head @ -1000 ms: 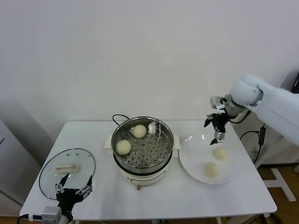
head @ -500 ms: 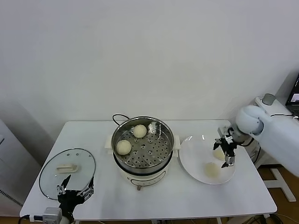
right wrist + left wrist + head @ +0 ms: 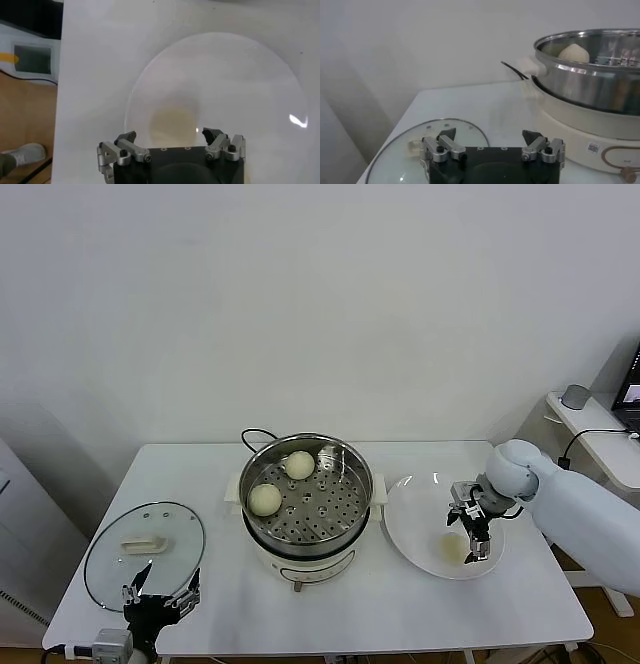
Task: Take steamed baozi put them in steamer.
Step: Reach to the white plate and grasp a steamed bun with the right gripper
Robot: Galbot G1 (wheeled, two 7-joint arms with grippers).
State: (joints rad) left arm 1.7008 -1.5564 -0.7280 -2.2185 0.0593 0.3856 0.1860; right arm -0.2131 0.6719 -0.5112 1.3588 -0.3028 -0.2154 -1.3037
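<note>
White table [image 3: 400, 604] | right gripper [image 3: 470, 536] open over bun [image 3: 452, 547] on plate [image 3: 410, 514] | next: go down, pinch it | steamer [image 3: 305, 489] has two | left gripper [image 3: 160, 596] open, waiting

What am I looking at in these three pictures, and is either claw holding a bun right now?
This is a two-armed robot at a white table. The wide picture comes from its head camera; the other two come from a camera on each wrist, looking out past that arm's claw.

In the middle stands the steamer, with two steamed baozi inside. The glass lid lies on the robot's left, the white plate on its right.

The right claw is open and low over the plate, above a bun that its wrist camera shows between the fingers. It has not closed on it. Whether another bun lies under the arm cannot be told.

The left claw waits open at the table's near edge by the lid, holding nothing.
</note>
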